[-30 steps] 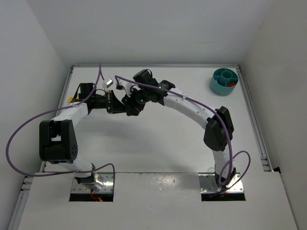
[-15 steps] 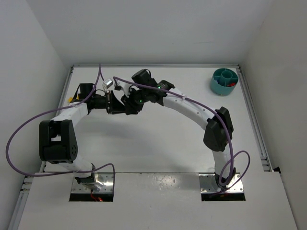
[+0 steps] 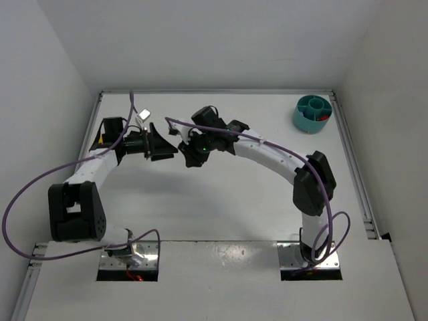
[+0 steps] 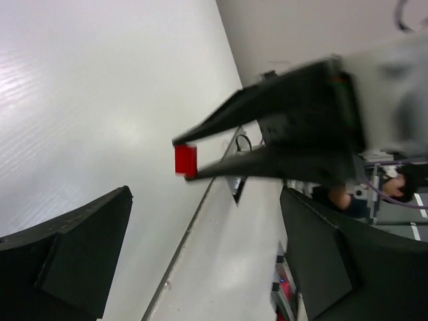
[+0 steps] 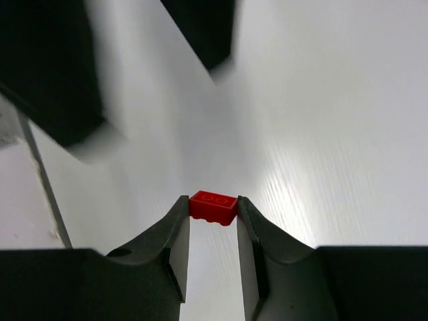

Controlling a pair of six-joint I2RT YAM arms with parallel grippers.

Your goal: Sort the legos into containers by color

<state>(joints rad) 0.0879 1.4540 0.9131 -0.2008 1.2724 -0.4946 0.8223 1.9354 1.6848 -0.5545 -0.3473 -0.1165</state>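
Through the right wrist camera, the right gripper (image 5: 212, 211) is closed down to a narrow gap and pinches a red lego (image 5: 213, 206) between its two fingertips. The brick sits crosswise at the very tips, its long face turned up with two round marks on it. It is held clear of the white table (image 5: 321, 134) below. Beyond it, blurred and dark, are the two spread fingers of the left gripper (image 5: 159, 97), one at the top and one at the left edge.

From the left wrist camera, the left gripper's own fingers (image 4: 67, 261) stand at the bottom corners of the view, as far apart as they look able to go, with nothing between them. Straight ahead, the right gripper reaches in from the right, its two slim black fingers meeting on the red lego. The brick hangs in front of the left gripper's open gap, touching neither of its fingers.

From above, the two arms meet over the far left part of the table, the gripper tips just beside each other. The brick is too small to pick out here. The round teal tub (image 3: 302, 120) stands well apart in the far right corner, with a red piece (image 3: 323, 118) in one compartment.
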